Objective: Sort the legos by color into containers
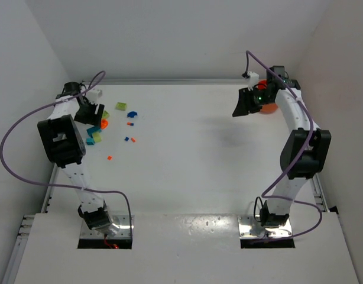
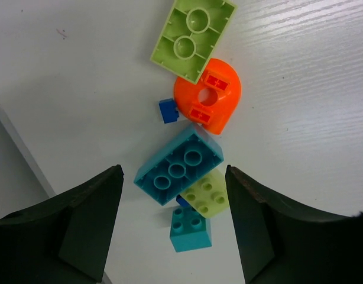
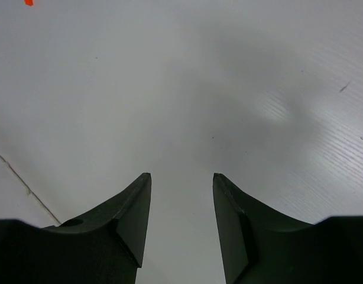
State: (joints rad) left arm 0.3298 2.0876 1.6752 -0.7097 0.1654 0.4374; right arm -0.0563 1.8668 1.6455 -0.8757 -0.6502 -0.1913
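My left gripper (image 2: pixel 172 177) stands wide and empty above a cluster of legos (image 1: pixel 94 130) at the upper left of the worktop (image 1: pixel 187 160). A teal brick (image 2: pixel 178 173) lies below the gap, with an orange rounded piece (image 2: pixel 212 97) and a lime brick (image 2: pixel 192 36) beyond it. My right gripper (image 3: pixel 181 177) is partly spread over the white worktop and holds nothing. The orange bowl (image 1: pixel 268 107) is just behind it at the upper right.

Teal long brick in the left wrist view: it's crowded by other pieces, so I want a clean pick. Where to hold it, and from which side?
Probably its two long walls, from above with the left gripper turned to its diagonal. The teal brick lies hollow side up; a small yellow-green brick crowds one long wall, the orange piece its far end.
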